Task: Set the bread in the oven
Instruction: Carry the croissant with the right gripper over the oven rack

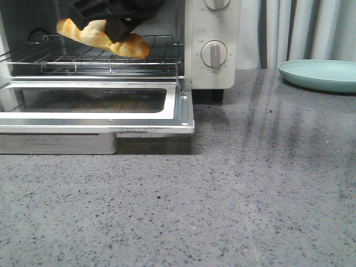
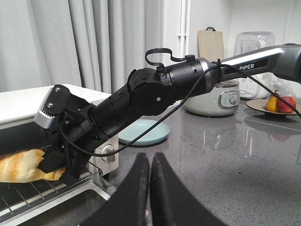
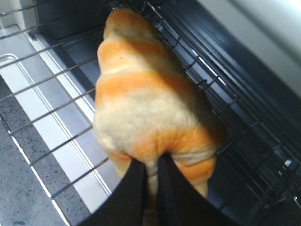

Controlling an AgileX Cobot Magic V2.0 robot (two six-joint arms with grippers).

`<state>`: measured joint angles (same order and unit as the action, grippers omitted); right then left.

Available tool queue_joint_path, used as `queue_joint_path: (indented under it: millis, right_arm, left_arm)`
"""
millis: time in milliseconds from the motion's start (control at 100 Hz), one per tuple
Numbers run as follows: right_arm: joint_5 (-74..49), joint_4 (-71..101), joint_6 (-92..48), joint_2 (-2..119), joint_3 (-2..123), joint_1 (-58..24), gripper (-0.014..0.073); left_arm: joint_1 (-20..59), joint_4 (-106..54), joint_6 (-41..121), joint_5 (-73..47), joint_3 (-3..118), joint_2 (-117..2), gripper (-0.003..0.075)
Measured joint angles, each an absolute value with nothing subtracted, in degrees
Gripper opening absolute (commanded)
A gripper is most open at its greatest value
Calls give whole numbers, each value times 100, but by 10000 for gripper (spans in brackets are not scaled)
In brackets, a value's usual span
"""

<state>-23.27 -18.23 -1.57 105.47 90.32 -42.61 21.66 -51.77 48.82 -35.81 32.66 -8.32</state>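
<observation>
The right arm's black jaws are clamped on the glossy golden-orange, cream-striped croissant-shaped bread (image 3: pixel 150 113), pinching one end so that the roll hangs tilted inside the cream-white glass-door toaster oven (image 1: pixel 211 72), its low tip at the wire rack (image 1: pixel 89 55), probably for lowering flat. The left arm's jaws are closed on nothing, parked above the grey speckled table (image 1: pixel 250 189).

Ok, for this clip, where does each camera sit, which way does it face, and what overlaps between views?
Front view: low at table level, facing forward at the open oven; shows the right end effector clamping the bread.
Left wrist view: on the left arm beside the oven, looking across the counter; shows the shut left end effector and the right arm.
Right wrist view: on the right arm, looking down at the wire rack.
All three share the bread.
</observation>
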Motion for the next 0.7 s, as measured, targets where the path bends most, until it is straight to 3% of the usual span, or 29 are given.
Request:
queue_joint_path:
  millis: [220, 290, 440, 500, 560, 700]
  right_arm:
    - [-2305, -1823, -157, 10559, 9032, -4261, -40]
    - [-2294, -1801, -157, 10559, 9032, -4261, 59]
    - [-2248, -1790, -157, 10559, 9032, -4261, 433]
    - [-2223, -1783, -157, 10559, 9032, -4261, 538]
    - [-2210, -1783, -157, 10559, 9032, -4261, 574]
    - [-2313, -1621, -157, 10421, 9032, -4283, 554]
  left_arm:
    - [2166, -5167, 4882, -3581, 3266, -832, -22]
    - [2166, -5167, 4882, -3581, 3266, -832, -22]
    - [2166, -5167, 4882, -3581, 3266, -832, -22]
    - [2166, -5167, 4882, -3581, 3266, -832, -22]
    - [2166, -5155, 4882, -3581, 3266, -832, -22]
    - [2166, -5116, 4882, -3581, 3266, -832, -22]
